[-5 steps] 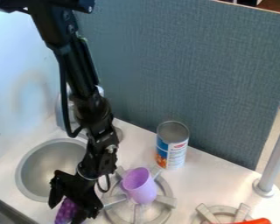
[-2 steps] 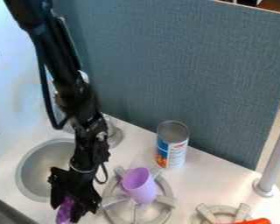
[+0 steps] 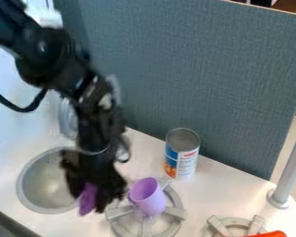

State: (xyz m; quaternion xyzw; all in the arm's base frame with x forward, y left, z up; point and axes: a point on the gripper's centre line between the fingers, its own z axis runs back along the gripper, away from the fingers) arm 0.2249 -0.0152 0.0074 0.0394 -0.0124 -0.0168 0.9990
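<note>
Purple obj. gripped in end effector, btwn round metal sink & smooth cup.

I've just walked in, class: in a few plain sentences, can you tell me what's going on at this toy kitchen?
A black robot gripper holds a purple thing at the right-hand edge of the sink; what the thing is can't be made out. Beside it, a light purple cup sits tilted on a burner. A can stands upright behind the cup, near the grey-blue panel. An orange thing lies at the second burner.
</note>
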